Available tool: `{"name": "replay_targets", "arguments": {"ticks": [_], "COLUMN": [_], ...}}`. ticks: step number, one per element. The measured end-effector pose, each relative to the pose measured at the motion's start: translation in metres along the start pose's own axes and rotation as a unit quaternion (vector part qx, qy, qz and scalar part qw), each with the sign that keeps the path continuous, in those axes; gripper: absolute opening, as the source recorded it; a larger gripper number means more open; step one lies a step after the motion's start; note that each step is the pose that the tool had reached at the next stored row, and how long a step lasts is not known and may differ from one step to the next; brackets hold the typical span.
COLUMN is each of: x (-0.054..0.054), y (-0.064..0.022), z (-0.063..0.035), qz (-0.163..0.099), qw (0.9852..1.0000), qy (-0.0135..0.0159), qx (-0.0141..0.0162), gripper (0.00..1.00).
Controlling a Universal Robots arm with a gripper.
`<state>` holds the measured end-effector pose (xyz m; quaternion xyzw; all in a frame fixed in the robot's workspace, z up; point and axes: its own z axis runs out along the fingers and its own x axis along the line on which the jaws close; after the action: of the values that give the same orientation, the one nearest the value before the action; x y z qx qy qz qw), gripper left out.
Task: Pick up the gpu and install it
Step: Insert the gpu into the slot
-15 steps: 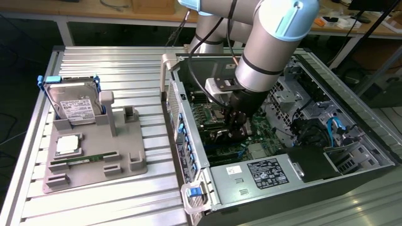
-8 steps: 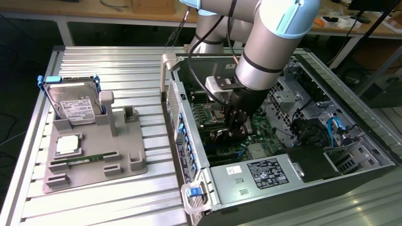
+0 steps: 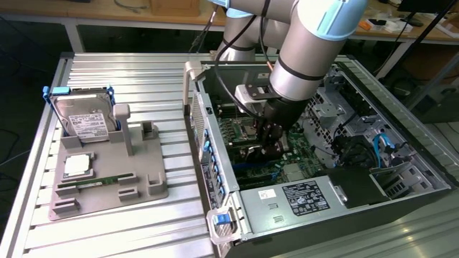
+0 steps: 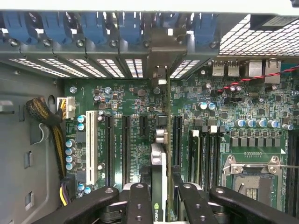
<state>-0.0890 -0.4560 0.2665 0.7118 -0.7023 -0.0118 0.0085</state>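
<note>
Centre of the exterior view, inside the computer case (image 3: 215, 177): the gripper (image 3: 271, 141) clamps the gpu (image 4: 159, 163) edge-on between its fingers (image 4: 140, 205), over the motherboard (image 4: 121, 98).

Dark gpu (image 4: 159, 179) edge-on over motherboard slots (image 4: 125, 140)

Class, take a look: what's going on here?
A robot arm reaches into the open computer case. Its gripper is shut on the gpu, holding it edge-on over the expansion slots of the motherboard. Whether it is seated cannot be told. A hard drive sits on the holder outside.
</note>
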Motion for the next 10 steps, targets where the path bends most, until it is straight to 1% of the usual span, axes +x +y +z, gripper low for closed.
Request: {"name": "replay_targets", "arguments": {"ticks": [6,7,8,10], "x": [-0.0006,-0.0009,-0.0008,-0.0008], "y": [-0.0012,-0.0051,-0.0072,-0.0075], "z": [-0.0001,-0.0002,-0.0002,-0.0002], "qz": [0.0,0.0,0.0,0.0], "qw": [1.0,1.0,1.0,1.0], "qy": [0.0001,0.0,0.0,0.0001], "qx": [0.0,0.0,-0.0001,0.0], "gripper": [0.27,0.27,0.27,0.27]}}
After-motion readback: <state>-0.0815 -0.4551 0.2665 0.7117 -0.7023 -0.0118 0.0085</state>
